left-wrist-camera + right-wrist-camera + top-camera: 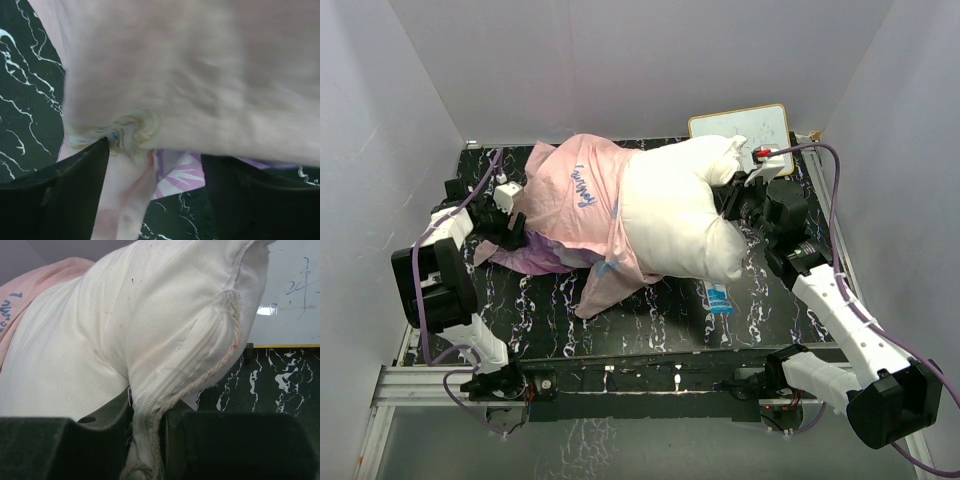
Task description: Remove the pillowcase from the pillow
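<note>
The white pillow (pixel 675 215) is held up over the middle of the table, its right half bare. The pillowcase (pixel 575 195), pale pink inside showing, covers its left half and trails onto the table. My right gripper (pixel 732 198) is shut on the pillow's zippered edge seam (pixel 150 405) at its right end. My left gripper (pixel 515 228) sits at the pillowcase's left end. In the left wrist view its jaws (pixel 155 150) stand wide apart, with pink fabric (pixel 200 75) above them and purple print between them.
A small framed whiteboard (pixel 740 130) leans at the back right, just behind the pillow; it also shows in the right wrist view (pixel 290 290). A small blue-white tag (pixel 718 298) lies by the pillow's near right corner. White walls enclose the black marbled table (pixel 660 320).
</note>
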